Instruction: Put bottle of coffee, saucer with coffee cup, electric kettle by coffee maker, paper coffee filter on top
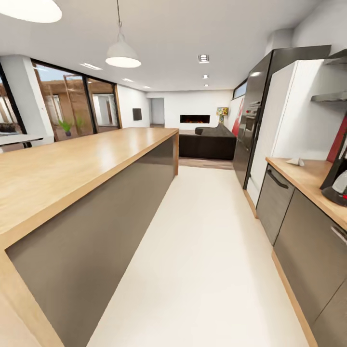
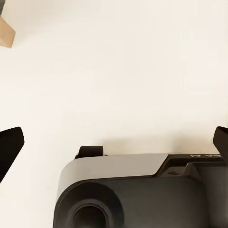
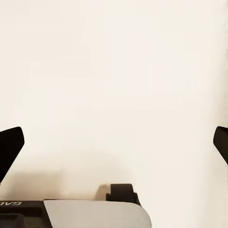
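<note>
1. The coffee maker (image 1: 336, 179), black with a pale grey carafe, stands upright on the wooden countertop (image 1: 301, 176), cut off by the head view's right edge.
2. The paper coffee filter (image 1: 296, 162), small and white, lies on the same countertop, well apart from the coffee maker, toward the refrigerator.

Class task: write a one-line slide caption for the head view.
Kitchen aisle between a wooden island and a countertop with the coffee maker at its edge.

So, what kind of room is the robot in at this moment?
Most likely a modern open-plan kitchen that opens onto a living area. A long wooden-topped island stands on one side, a countertop over grey cabinets and a tall built-in oven on the other, and a sofa with a fireplace lies beyond.
</note>
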Controlling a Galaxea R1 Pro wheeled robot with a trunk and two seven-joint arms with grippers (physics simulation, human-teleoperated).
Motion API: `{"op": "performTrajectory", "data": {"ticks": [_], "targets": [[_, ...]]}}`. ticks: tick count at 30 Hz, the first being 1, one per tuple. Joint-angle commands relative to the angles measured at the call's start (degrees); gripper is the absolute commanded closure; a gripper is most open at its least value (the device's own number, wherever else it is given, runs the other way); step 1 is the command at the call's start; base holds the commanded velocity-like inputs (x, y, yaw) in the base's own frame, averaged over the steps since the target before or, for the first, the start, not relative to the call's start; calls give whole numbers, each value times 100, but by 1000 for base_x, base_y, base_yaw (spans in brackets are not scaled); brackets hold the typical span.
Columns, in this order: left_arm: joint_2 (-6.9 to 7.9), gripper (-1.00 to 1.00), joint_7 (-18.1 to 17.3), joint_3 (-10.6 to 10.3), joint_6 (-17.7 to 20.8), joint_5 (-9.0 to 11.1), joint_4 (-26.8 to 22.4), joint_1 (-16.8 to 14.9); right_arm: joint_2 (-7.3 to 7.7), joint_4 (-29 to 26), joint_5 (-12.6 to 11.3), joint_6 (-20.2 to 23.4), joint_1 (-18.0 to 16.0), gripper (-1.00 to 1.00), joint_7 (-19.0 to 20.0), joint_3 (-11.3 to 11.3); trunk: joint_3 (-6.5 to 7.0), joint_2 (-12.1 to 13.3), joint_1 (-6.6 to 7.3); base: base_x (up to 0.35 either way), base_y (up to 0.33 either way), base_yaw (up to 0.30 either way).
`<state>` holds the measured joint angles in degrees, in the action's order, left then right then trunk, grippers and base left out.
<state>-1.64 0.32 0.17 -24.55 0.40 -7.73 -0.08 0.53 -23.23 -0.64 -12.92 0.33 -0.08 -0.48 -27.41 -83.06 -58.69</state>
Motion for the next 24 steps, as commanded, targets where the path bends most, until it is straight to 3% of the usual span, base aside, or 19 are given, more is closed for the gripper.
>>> {"op": "performTrajectory", "data": {"ticks": [1, 24], "targets": [[-2, -100, 3, 1, -15, 4, 0, -1, -1, -8, -7, -8, 2, -100, -1, -4, -4, -2, -4, 344, 0, -291], [-12, -100, -5, 1, -15, 4, -1, -1, -1, -9, -7, -8, 2, -100, -1, -4, -4, -2, -4, 345, 0, -291]]}}
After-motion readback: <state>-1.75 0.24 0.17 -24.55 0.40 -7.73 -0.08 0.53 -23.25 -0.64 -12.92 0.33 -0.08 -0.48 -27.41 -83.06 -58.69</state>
